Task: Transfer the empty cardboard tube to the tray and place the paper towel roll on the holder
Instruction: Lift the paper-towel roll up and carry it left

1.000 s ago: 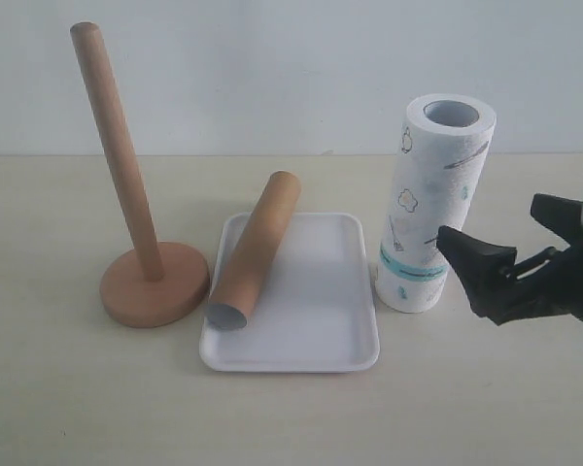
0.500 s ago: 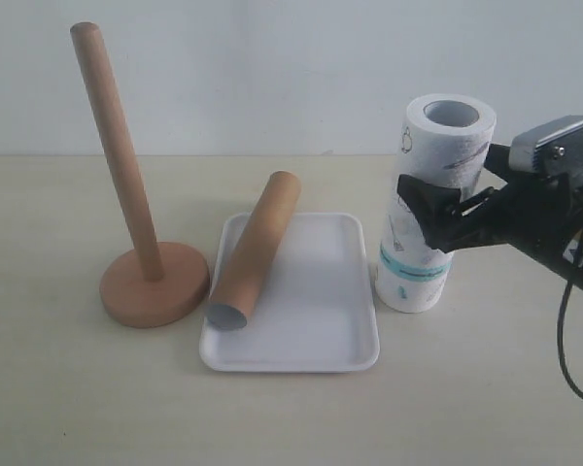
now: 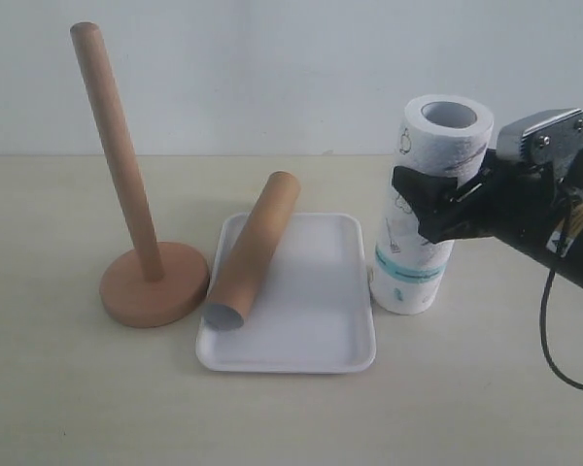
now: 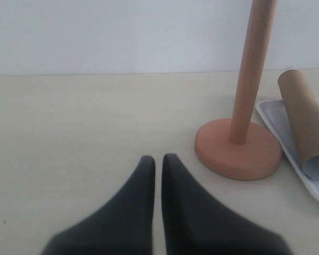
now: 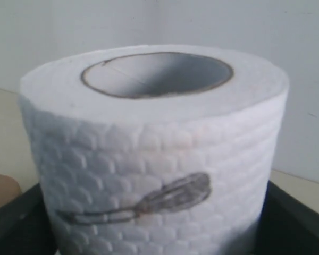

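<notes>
A second ago the right pincer (image 3: 432, 199) hangs open, near and to the right of the paper towel roll (image 3: 413, 252). Now it straddles the roll's upper half, jaws drawn in from full spread against the soft sides. The roll looks gripped and sits nudged slightly left, though its base is still on the tabletop (image 3: 78, 408), just right of the tray (image 3: 321, 359). The empty cardboard tube (image 3: 253, 250) lies along the tray's left side, so that part seems settled. The holder (image 3: 155, 291) stands bare at the left, well apart. Next comes lifting the roll and threading its core over the post. The left pincer (image 4: 158, 164) is closed, empty, left of the holder.
</notes>
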You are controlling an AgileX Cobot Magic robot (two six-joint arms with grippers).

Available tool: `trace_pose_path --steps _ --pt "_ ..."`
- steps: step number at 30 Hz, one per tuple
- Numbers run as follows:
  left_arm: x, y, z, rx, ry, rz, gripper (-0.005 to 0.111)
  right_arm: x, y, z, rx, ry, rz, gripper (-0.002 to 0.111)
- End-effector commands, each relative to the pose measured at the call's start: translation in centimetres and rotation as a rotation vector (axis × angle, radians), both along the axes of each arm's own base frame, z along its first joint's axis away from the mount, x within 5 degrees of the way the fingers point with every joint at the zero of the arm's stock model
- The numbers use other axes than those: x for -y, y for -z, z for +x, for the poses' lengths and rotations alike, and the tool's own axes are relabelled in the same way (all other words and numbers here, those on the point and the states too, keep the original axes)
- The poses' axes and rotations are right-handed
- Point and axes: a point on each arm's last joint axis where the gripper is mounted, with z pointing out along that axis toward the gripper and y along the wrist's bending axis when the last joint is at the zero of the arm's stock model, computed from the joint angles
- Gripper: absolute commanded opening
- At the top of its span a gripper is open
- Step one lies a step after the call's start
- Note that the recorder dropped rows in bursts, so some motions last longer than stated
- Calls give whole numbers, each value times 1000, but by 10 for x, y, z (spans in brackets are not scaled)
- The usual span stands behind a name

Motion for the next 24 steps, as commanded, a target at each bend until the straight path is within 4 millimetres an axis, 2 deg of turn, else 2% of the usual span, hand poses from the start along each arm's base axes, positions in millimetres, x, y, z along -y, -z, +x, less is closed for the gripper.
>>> trace_pose_path --steps 1,5,7,11,14,17,20,24 --pt "0 1 0 -1 6 6 4 2 -21 -3 58 18 -8 0" --pt "0 1 0 -1 6 6 4 5 -80 -20 242 30 20 0" --pt "0 1 0 -1 6 6 4 9 -116 -31 313 51 -12 0" --pt "0 1 0 -1 6 6 4 22 -180 -60 294 148 -23 0" --pt "0 1 0 -1 6 6 4 34 -215 -86 227 230 124 0" --pt "0 1 0 -1 6 6 4 37 -230 -105 252 225 140 0" --pt "0 1 0 -1 6 6 4 33 -234 -115 275 168 118 0" --pt "0 1 0 -1 6 6 4 18 -234 -120 273 -32 156 0"
